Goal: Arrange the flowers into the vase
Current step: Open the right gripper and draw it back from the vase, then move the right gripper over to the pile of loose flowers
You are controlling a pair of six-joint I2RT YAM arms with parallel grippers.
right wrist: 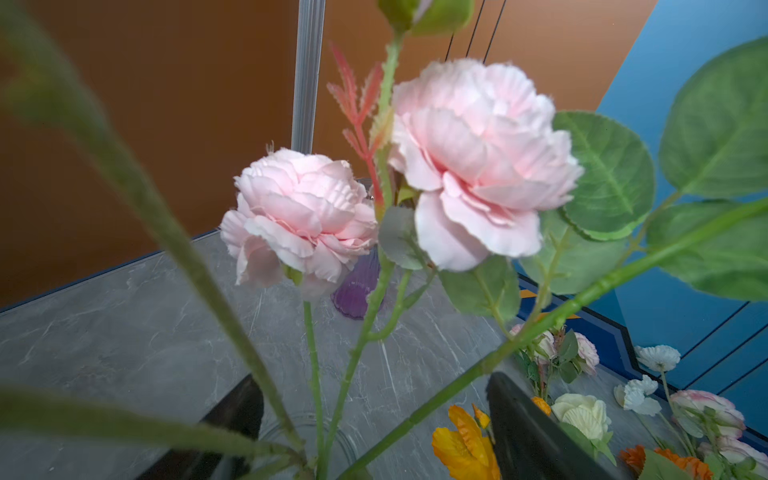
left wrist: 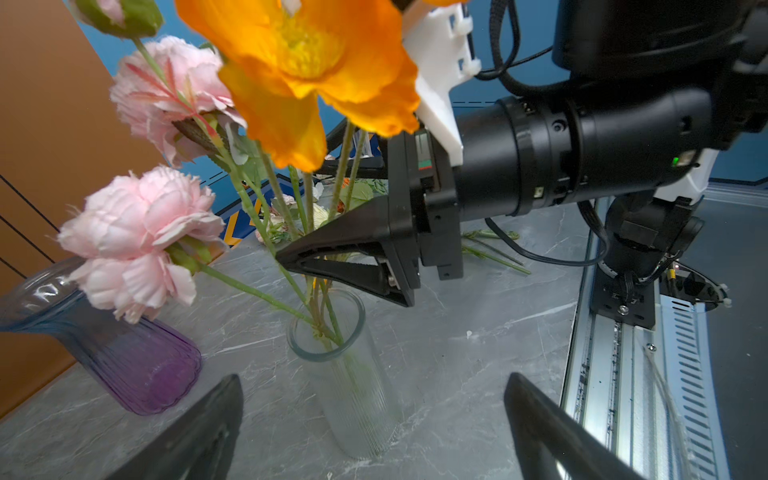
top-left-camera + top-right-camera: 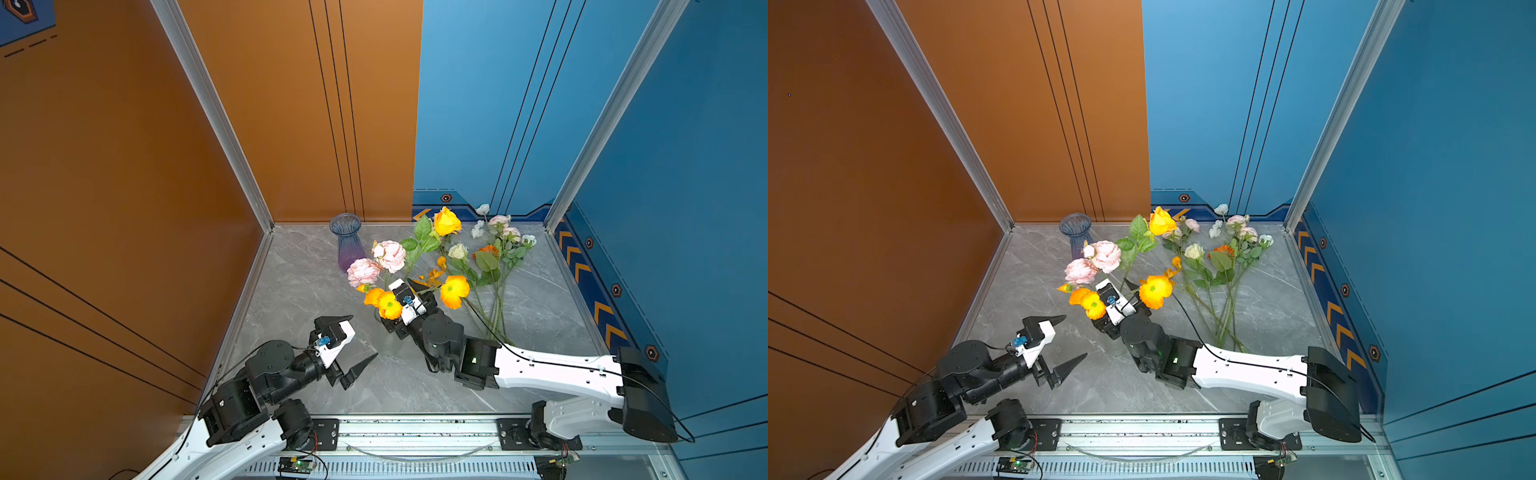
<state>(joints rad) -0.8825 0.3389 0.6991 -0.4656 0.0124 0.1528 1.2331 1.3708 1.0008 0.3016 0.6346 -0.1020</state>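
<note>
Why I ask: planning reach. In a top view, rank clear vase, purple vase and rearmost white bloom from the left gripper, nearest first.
1. Clear vase, just right of the left gripper.
2. Purple vase, back left.
3. White bloom, far back right.

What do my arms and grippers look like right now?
The left arm and right arm have white links and round black joints. The left gripper and right gripper carry black, pointed wedge fingers and white camera mounts. A thin black cable runs along the right arm, beside a green light.
</note>
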